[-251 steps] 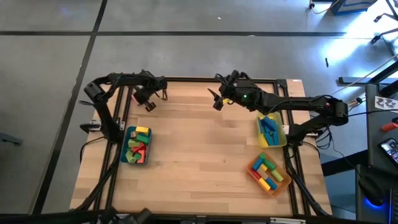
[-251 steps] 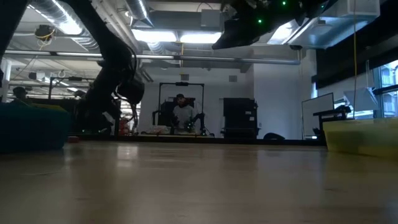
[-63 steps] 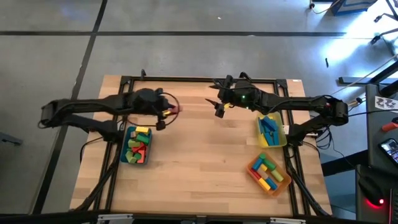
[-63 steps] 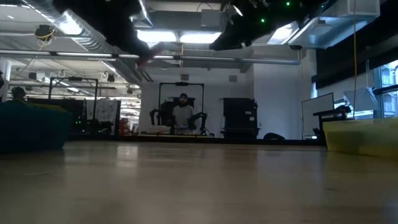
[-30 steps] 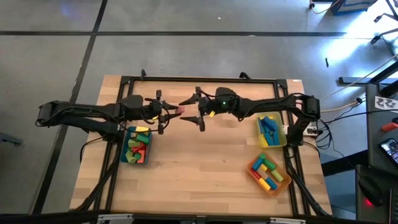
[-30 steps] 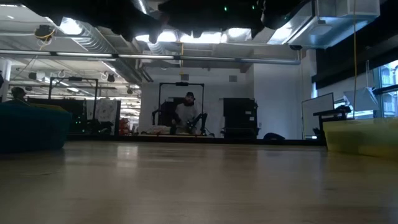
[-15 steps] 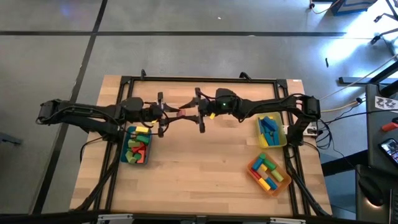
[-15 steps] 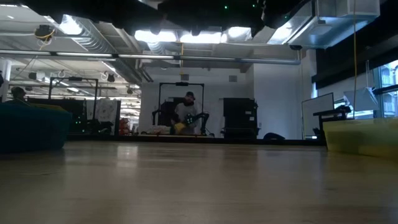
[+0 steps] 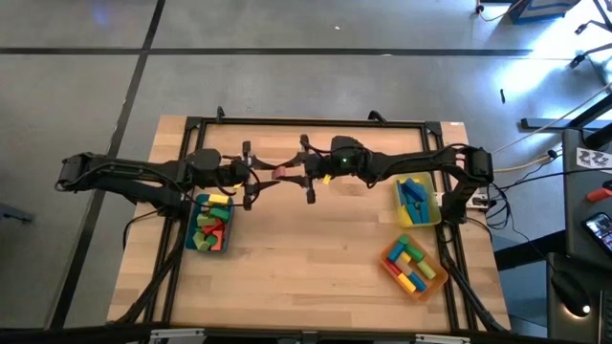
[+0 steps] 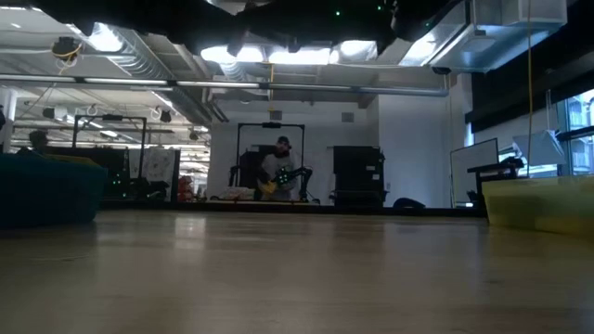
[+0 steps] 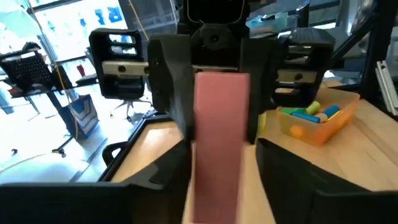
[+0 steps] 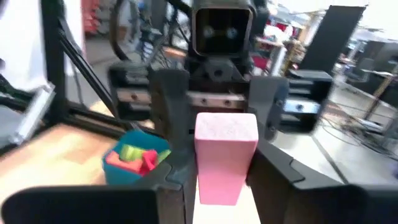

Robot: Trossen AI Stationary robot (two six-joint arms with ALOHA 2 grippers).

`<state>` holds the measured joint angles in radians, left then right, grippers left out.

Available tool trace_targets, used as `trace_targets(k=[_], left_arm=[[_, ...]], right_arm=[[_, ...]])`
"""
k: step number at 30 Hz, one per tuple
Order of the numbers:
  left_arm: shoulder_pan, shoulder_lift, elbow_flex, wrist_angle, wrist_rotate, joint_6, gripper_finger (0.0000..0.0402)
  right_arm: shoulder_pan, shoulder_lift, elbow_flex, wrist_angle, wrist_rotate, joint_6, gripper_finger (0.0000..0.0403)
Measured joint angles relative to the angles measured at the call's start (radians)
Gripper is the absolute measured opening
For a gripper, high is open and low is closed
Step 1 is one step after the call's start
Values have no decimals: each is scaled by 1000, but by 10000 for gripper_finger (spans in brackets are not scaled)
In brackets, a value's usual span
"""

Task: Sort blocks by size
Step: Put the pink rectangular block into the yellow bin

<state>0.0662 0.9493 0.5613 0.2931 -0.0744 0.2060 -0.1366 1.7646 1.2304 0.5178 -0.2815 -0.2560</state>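
Pink and bar-shaped, the block (image 9: 283, 173) hangs in the air above the far middle of the wooden table (image 9: 316, 258), caught between the two arms that meet there end to end. The right tool (image 9: 308, 171) reaches in from the right side, and in the left wrist view its dark fingers (image 11: 168, 81) stand on either side of the far end of the block (image 11: 219, 134), pressed against it, so it is clamped on the block. The left tool (image 9: 251, 175) faces it from the left; the right wrist view shows its fingers (image 12: 169, 102) flanking the other end of the block (image 12: 225, 155), but whether they still press on it or stand just apart I cannot tell. On the left side of the table sits a teal tray (image 9: 208, 224) filled with red, green and yellow blocks. On the right, a yellow tray (image 9: 417, 201) holds blue blocks, and nearer the front edge an orange tray (image 9: 413, 267) carries mixed yellow, blue and green ones. In the low view, a person (image 10: 276, 173) is seated in the room far behind the table.
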Motion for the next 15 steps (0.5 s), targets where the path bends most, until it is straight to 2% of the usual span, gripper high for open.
trace_targets(k=[6, 15], left_arm=[[0, -59, 0, -150, -10, 10, 205], [0, -116, 0, -452, -18, -6, 211]], right_arm=[[1, -73, -2, -142, 98, -53, 109], [0, -261, -1, -535, 420, -13, 109]])
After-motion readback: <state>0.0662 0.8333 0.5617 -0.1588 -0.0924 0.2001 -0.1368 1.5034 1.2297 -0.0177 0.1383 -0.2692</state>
